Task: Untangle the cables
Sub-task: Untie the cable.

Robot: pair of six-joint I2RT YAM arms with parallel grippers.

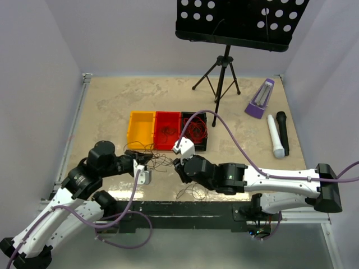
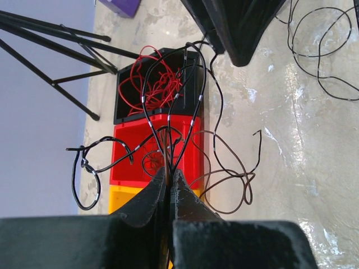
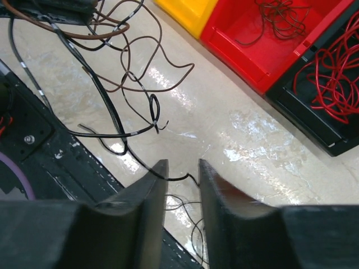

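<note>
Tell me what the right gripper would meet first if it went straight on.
The right gripper would probably meet the thin black cable lying between its fingers, then the table; depth is unclear.

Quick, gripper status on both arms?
Left gripper: shut on the dark cables.
Right gripper: open, one thin dark wire crossing the gap, not clamped.

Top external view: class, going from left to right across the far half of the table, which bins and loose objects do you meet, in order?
yellow bin → red bin → black bin → purple object → white microphone → black microphone
</note>
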